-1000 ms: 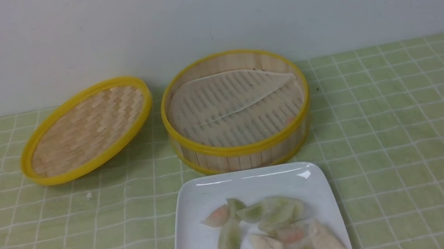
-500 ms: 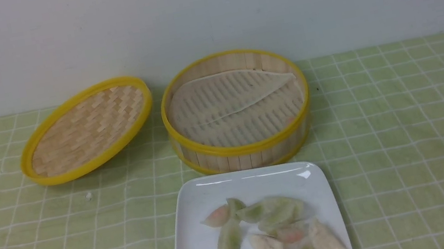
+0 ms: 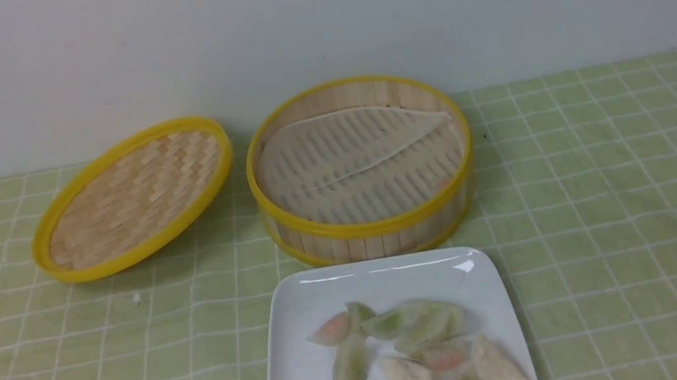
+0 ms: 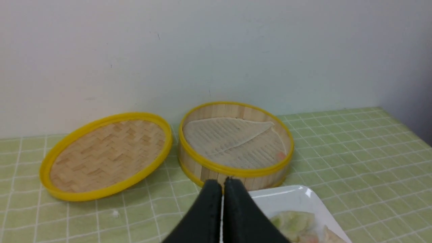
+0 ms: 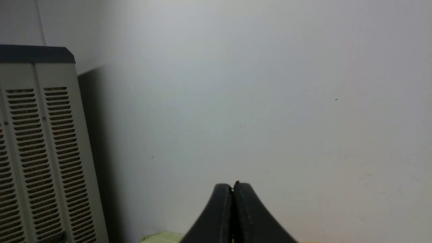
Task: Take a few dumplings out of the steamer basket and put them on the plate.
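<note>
Dumplings lie scattered on the plate, and the plate sits on the near side of the steamer basket. One pinkish patch shows low inside the basket, just by its right wall near the front; it may be a last dumpling, mostly hidden behind the rim. The left tool and the right tool are both brought together, with nothing between their tips. Neither arm shows in the front view, so which is nearer I cannot tell. The transfer looks all but done. If that patch is to be fetched, the right arm seems the better placed, reaching down inside the wall and then drawing back toward the plate; the patch's long axis cannot be made out.
</note>
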Tool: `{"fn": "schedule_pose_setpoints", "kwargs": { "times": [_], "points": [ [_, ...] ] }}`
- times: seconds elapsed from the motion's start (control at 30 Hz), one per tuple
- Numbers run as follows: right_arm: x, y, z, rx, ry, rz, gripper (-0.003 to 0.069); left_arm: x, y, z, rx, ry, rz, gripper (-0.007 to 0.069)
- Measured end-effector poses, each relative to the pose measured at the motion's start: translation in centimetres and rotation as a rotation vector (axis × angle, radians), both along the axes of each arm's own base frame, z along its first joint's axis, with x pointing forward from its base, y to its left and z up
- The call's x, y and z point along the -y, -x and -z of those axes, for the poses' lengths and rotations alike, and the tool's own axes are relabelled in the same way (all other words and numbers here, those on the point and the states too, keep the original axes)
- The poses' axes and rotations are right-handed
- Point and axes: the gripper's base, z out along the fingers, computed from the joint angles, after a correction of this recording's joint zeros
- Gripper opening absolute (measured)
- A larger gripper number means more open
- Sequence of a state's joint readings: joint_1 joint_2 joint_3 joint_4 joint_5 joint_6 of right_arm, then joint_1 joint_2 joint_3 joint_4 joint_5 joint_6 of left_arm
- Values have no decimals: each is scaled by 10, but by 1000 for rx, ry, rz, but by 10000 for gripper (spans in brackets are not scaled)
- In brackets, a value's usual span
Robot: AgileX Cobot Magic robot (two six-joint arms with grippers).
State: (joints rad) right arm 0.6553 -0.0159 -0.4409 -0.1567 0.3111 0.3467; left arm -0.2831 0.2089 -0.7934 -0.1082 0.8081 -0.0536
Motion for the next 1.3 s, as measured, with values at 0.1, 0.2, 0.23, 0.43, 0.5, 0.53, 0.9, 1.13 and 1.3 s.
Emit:
{"fn": "schedule_pose_setpoints", "kwargs": {
  "times": [0.1,0.2,0.23,0.43,0.5,0.53,0.9,1.13,1.3],
  "points": [
    [0,0,0,1,-1,0,-15,2,-12,24,58,-51,-34,-6],
    [0,0,0,1,-1,0,-15,1,-26,66,115,-100,-140,-6],
    [0,0,0,1,-1,0,-15,1,-29,79,116,-105,-168,-6],
    [0,0,0,1,-1,0,-15,-4,-49,172,12,-145,-292,-6],
    [0,0,0,3,-2,0,-15,-5,-51,188,-31,-162,-293,-6],
    [0,0,0,3,-2,0,-15,-5,-51,202,-80,-188,-289,-6],
    [0,0,0,3,-2,0,-15,-5,-50,210,-139,-211,-281,-6],
    [0,0,0,3,0,1,-15,-5,-50,210,-139,-211,-281,-6],
    [0,0,0,3,0,1,-15,-5,-50,210,-139,-211,-281,-6]
  ]
}}
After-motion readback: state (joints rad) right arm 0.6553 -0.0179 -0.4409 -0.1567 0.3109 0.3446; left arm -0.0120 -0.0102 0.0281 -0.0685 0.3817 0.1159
